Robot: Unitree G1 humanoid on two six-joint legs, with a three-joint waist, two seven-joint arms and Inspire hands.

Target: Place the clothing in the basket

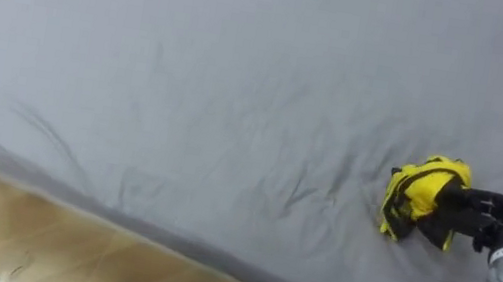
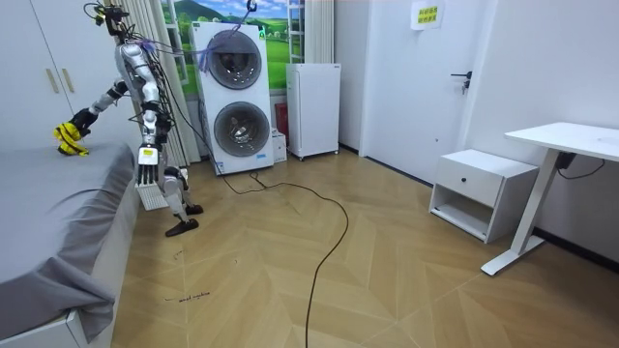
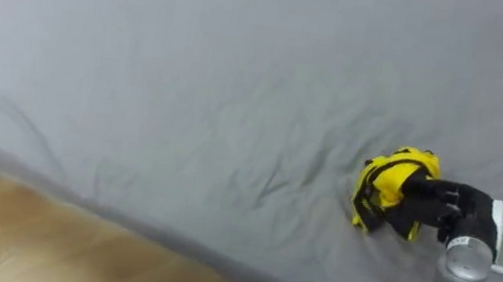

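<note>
A crumpled yellow and black garment (image 1: 419, 192) lies on the grey bed sheet (image 1: 187, 100), toward the right side near the bed's edge. My right hand (image 1: 482, 220) comes in from the right, its dark fingers curled into the cloth's right side. In the room view I stand at the bed's side with that arm stretched out to the yellow garment (image 2: 69, 136). My left hand (image 2: 147, 174) hangs at my side, and a small white slatted basket (image 2: 152, 196) rests on the floor beside me.
The bed's edge (image 1: 118, 216) runs across the lower left, with wood floor (image 1: 32, 248) beyond it. Behind me stand stacked washing machines (image 2: 237, 97), a white cabinet (image 2: 314, 108), a bedside cabinet (image 2: 481, 188) and a desk (image 2: 571, 140).
</note>
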